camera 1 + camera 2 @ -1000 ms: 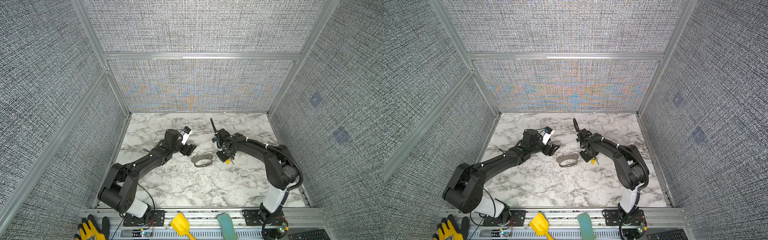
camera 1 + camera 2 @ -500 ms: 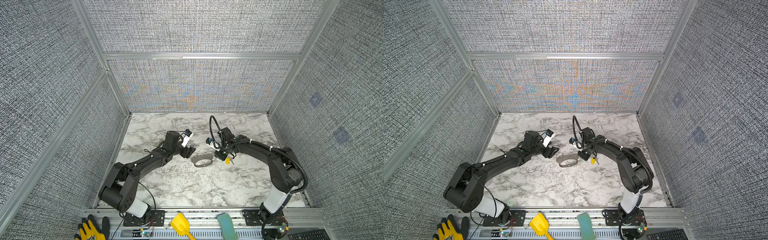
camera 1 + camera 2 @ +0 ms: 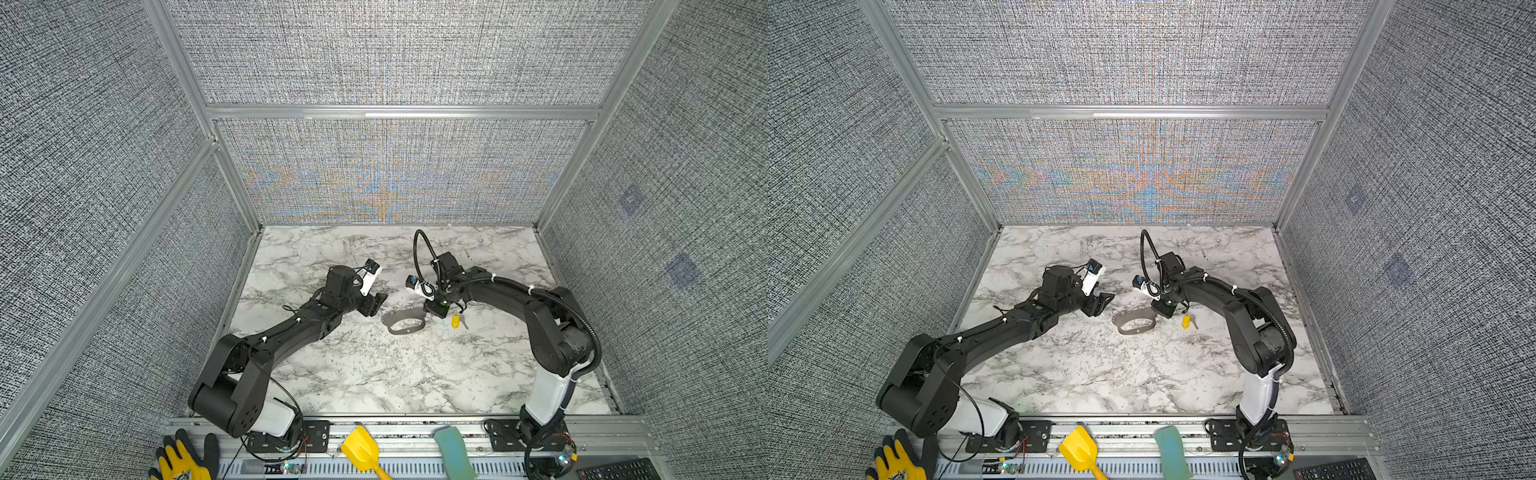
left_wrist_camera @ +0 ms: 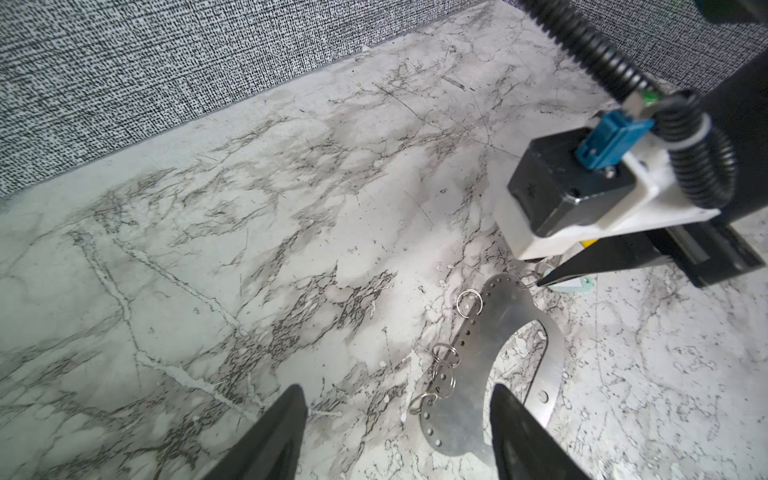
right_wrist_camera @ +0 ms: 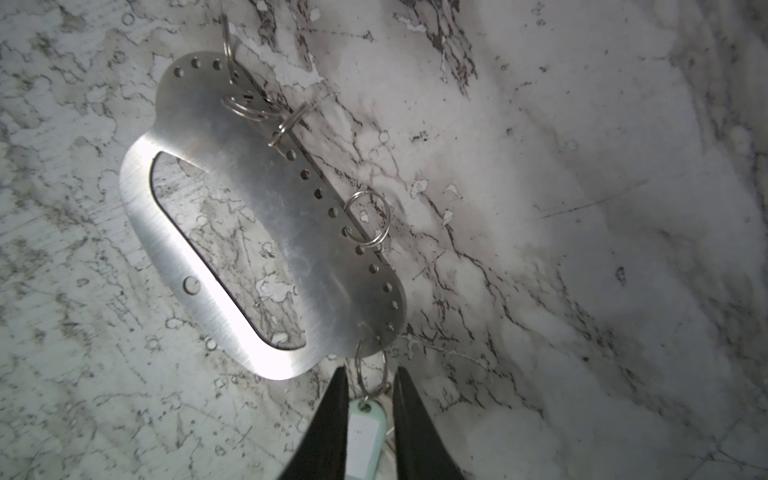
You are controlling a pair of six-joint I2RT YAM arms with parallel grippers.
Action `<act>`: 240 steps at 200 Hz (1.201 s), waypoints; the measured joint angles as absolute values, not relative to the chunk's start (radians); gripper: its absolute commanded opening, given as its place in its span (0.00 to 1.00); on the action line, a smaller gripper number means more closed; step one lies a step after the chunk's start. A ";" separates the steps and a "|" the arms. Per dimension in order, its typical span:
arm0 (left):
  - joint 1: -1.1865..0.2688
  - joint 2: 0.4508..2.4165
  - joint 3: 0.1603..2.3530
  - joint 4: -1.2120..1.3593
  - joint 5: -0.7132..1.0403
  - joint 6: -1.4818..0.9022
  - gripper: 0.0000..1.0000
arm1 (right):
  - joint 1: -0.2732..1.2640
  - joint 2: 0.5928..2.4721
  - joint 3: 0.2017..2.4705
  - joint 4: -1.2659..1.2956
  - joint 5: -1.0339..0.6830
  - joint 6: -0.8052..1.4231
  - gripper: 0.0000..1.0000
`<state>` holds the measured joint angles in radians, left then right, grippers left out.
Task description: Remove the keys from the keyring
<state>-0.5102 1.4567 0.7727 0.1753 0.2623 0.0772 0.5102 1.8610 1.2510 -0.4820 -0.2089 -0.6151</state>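
Your right gripper (image 5: 370, 370) is clenched on the teal-tagged key (image 5: 363, 432), whose split ring is threaded through one end of the keyring (image 5: 266, 199), lying flat near the middle of the table (image 3: 374, 374). Your left gripper (image 4: 397, 386) hangs released over the keyring's other end. The yellow-tagged key (image 3: 456, 321) lies loose just beside the right gripper.
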 measured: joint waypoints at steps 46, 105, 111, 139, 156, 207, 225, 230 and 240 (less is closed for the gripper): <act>-0.510 1.457 0.770 0.185 0.260 0.077 0.72 | 0.507 1.881 1.275 -0.520 -0.218 -0.615 0.25; -0.510 1.456 0.760 0.186 0.253 0.077 0.72 | 0.505 1.900 1.280 -0.532 -0.187 -0.616 0.24; -0.510 1.456 0.760 0.186 0.253 0.077 0.72 | 0.505 1.900 1.279 -0.532 -0.184 -0.616 0.23; -0.510 1.451 0.754 0.187 0.253 0.074 0.72 | 0.505 1.900 1.275 -0.524 -0.168 -0.616 0.19; -0.510 1.451 0.752 0.187 0.253 0.074 0.72 | 0.506 1.901 1.275 -0.519 -0.160 -0.616 0.17; -0.510 1.449 0.749 0.188 0.253 0.074 0.72 | 0.506 1.905 1.276 -0.513 -0.154 -0.622 0.10; -0.510 1.449 0.749 0.188 0.253 0.074 0.71 | 0.506 1.905 1.276 -0.513 -0.155 -0.626 0.07; -0.510 1.449 0.749 0.188 0.253 0.074 0.72 | 0.506 1.905 1.276 -0.513 -0.157 -0.627 0.07; -0.510 1.449 0.749 0.188 0.253 0.074 0.71 | 0.506 1.905 1.276 -0.513 -0.159 -0.627 0.06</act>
<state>-0.5098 1.4494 0.7486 0.1879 0.2531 0.0742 0.5056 1.9053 1.2758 -0.5133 -0.1593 -0.6270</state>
